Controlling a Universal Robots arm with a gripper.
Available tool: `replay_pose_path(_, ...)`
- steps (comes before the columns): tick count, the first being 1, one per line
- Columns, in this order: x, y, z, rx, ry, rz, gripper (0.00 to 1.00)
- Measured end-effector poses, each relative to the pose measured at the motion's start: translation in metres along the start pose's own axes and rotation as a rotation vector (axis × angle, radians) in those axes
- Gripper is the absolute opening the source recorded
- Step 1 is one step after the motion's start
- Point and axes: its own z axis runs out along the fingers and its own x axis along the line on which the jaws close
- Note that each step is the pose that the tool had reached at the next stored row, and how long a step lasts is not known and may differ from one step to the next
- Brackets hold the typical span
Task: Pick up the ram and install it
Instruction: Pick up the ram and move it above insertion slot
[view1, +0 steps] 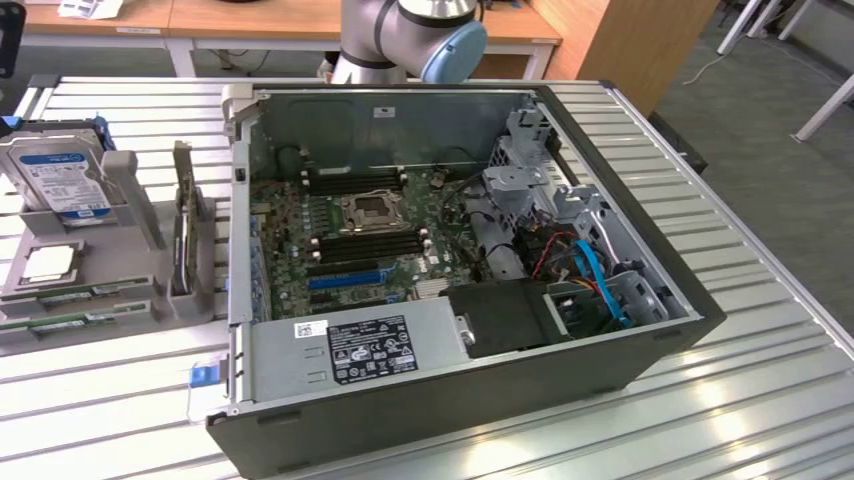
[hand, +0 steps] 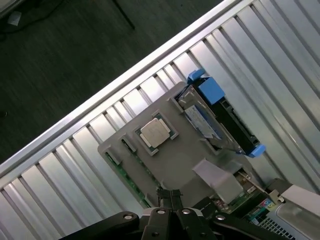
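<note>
The ram lies as slim green sticks (view1: 83, 294) in the front slots of a grey parts holder (view1: 134, 180) at the exterior view's left, beside the open computer case (view1: 574, 360). In the wrist view a green ram edge (hand: 126, 176) shows along the holder's (hand: 175, 165) side. My gripper (hand: 170, 194) hangs well above the holder, its two dark fingers shut tip to tip with nothing between them. Black memory slots (view1: 371, 245) lie on the motherboard beside the processor socket (view1: 370, 211).
The holder also carries a blue-and-silver hard drive (view1: 60, 180), a square silver processor chip (hand: 155, 132) and an upright card (view1: 187, 225). A power supply (view1: 360, 350), drive cage (view1: 534, 190) and blue cables (view1: 601, 280) crowd the case. The slatted table's edge (hand: 125, 80) borders dark floor.
</note>
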Motion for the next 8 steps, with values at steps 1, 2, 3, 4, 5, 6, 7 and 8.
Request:
replay_pose_path(1,0.0,0.0,0.0,-0.0002,0.0004,-0.01,0.1)
replay_pose_path(2,0.0,0.0,0.0,-0.0004,0.0009,-0.02,0.1)
replay_pose_path(3,0.0,0.0,0.0,-0.0007,0.0014,-0.031,0.1)
replay_pose_path(4,0.0,0.0,0.0,-0.0009,0.0019,-0.042,0.1)
replay_pose_path(5,0.0,0.0,0.0,-0.0012,0.0023,-0.052,0.1)
replay_pose_path(6,0.0,0.0,0.0,-0.0014,0.0028,-0.062,0.1)
replay_pose_path(7,0.0,0.0,0.0001,-0.0016,0.0032,-0.072,0.1)
replay_pose_path(8,0.0,0.0,0.0,-0.0019,0.0037,-0.082,0.1)
